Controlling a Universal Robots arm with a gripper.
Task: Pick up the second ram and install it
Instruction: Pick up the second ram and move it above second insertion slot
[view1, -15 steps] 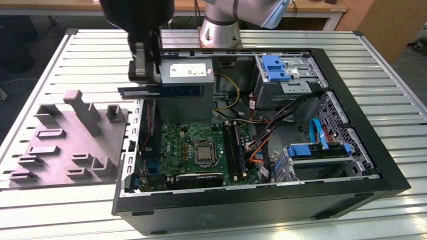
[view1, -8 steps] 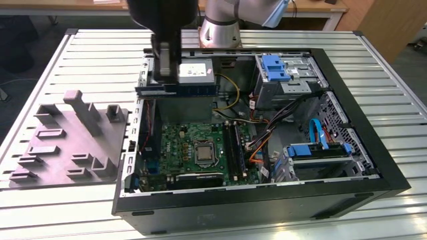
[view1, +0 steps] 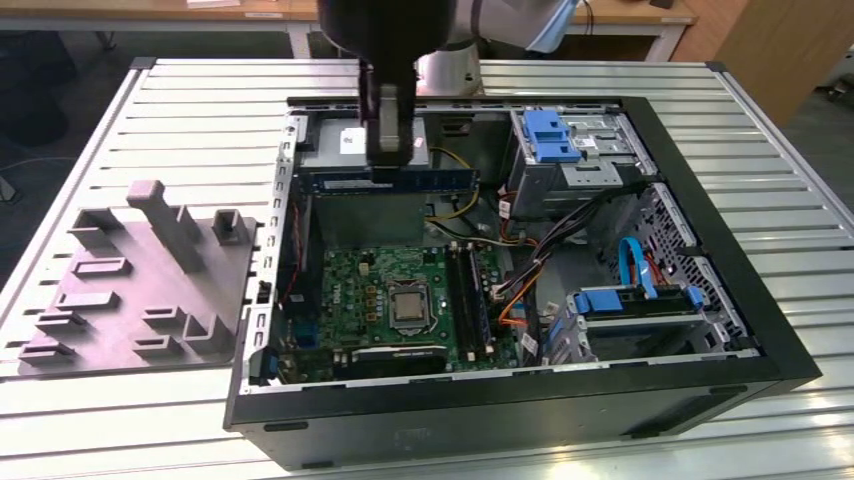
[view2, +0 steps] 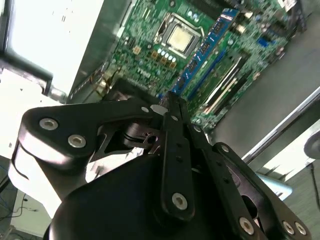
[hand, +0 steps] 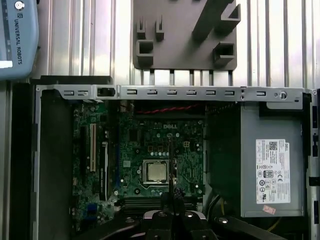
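The gripper (view1: 387, 170) hangs over the open computer case (view1: 534, 405), its jaws clamped on the middle of the second ram (view1: 434, 180). The stick is held level and on edge, clear of the board below. In the exterior view it lies across the near side of the grey power supply box (view1: 334, 145), in the case's far corner on the exterior view's left. It runs crosswise to the black memory slots (view1: 467, 290) of the green motherboard (view1: 380, 285), well apart from them.

In both wrist views the gripper (view2: 170, 100) (hand: 172, 199) looks down on the motherboard (view2: 145, 50) (hand: 135, 150), with the processor (view2: 181, 37) (hand: 155, 171) just beyond the fingertips.

The case sits mid-bench on the slatted aluminium bench (view1: 200, 110). A grey moulded fixture (view1: 147, 290) lies beside it, toward the bench edge on the exterior view's left.
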